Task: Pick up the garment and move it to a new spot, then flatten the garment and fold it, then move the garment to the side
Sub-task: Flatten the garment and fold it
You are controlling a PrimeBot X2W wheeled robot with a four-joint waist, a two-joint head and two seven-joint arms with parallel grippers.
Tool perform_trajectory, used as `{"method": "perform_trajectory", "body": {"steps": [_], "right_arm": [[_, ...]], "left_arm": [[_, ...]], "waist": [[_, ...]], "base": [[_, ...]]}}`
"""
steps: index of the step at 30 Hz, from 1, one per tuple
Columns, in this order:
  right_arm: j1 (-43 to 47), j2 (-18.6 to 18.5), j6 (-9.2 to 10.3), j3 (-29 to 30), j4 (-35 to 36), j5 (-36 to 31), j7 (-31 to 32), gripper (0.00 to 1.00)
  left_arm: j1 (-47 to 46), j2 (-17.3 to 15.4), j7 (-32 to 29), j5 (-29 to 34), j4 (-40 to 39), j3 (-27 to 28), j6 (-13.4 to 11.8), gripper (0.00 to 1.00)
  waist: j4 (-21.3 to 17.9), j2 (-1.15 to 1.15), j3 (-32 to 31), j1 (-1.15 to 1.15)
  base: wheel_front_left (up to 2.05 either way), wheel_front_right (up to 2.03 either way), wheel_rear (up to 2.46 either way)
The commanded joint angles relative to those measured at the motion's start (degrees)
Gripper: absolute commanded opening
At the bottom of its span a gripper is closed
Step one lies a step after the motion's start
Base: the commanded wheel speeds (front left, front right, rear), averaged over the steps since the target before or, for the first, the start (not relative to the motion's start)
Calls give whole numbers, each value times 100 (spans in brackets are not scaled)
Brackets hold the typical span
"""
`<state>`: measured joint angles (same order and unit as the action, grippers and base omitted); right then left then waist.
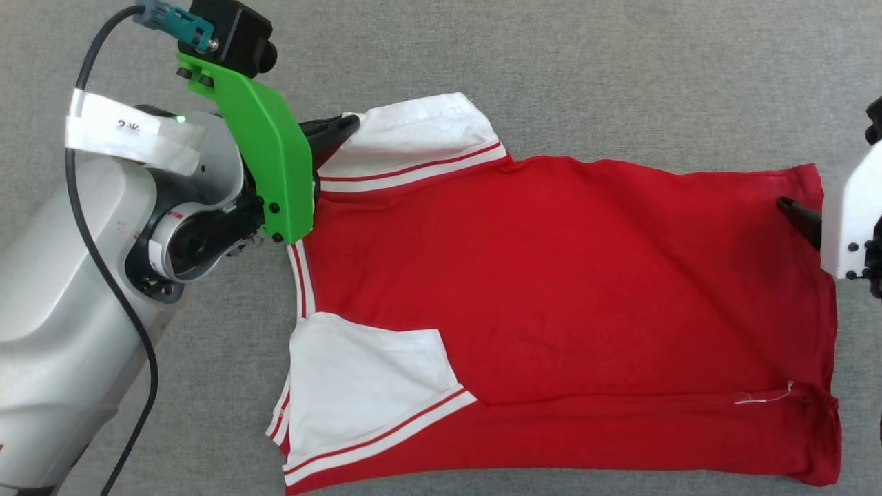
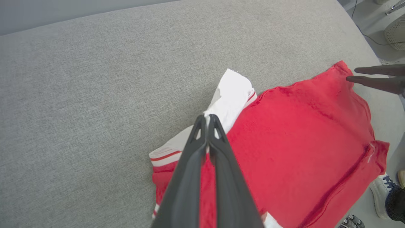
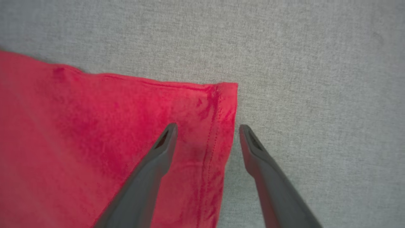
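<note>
Looking down from the head view, the garment [image 1: 565,289] lies spread on the grey surface [image 1: 620,69], with plenty of bare room beyond its far edge. Left wrist view — left gripper [image 2: 207,117] clenched on the white sleeve [image 2: 234,90] tip; thin cloth could slip out. Right wrist view — right gripper [image 3: 205,126] splayed, straddling the hem [image 3: 221,120] corner, gripping nothing; a lone pull would likely skew it.
</note>
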<state>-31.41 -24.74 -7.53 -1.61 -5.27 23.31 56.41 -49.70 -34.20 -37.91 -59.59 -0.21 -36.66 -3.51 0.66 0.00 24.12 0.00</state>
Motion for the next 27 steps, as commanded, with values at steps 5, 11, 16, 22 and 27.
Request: {"method": "perform_trajectory", "body": {"steps": [5,11,16,22,27], "right_arm": [[-439,16,4,122,-493,-193,54,100],[-528,19,4,-47,-752,-228,133,100],[-413,57,4,-130,-990,-101,168,0],[-339,24,4,-175,-1015,37,-371,0],[-226,-70,4,-163,-1042,184,-902,0]], "left_arm": [[234,-90,3,-77,-340,40,-61,0],[260,-115,38,-83,-377,49,-39,0],[268,-90,89,-97,-314,47,6,0],[338,-44,272,-71,-130,56,64,0],[517,13,559,-68,74,108,81,0]], "waist": [[255,0,293,0],[340,0,391,0],[391,0,403,0],[379,0,257,0],[326,0,-12,0]], "base": [[0,0,0],[0,0,0],[0,0,0],[0,0,0],[0,0,0]]}}
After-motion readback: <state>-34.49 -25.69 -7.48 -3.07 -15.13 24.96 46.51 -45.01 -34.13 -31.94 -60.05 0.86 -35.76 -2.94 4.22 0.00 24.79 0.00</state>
